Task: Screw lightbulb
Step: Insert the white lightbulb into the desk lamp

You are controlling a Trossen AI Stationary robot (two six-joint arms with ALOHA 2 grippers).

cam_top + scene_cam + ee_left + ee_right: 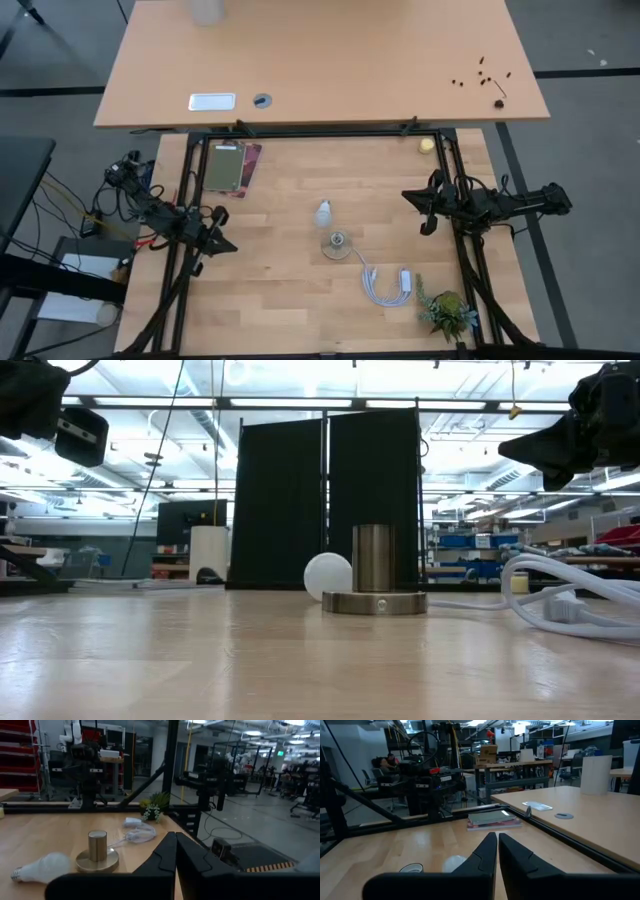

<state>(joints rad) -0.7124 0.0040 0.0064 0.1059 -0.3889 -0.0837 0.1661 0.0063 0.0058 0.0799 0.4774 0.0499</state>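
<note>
I take the brass lamp socket (337,245) near the middle of the butcher-block table (290,300) as my landmark: a flat round base with a short upright cylinder, empty at the top. My left gripper (226,246) hangs well off to the socket's left near the table's edge, fingers pressed together on nothing; my right gripper (428,226) waits well off to its right, likewise closed and empty. A coiled white cable with plug (388,285) lies near the socket on the near-right side, and a small potted plant (447,312) sits beyond that at the table's corner. The lightbulb (323,212) lies on its side just beside the socket, on the far side of it, apart from the base as far as I can tell. I judge it light, smooth and apt to roll or slip, with a brittle shell. I would open wide, close gently around the frosted globe at its broadest part, and leave the threaded base free for the socket.
</note>
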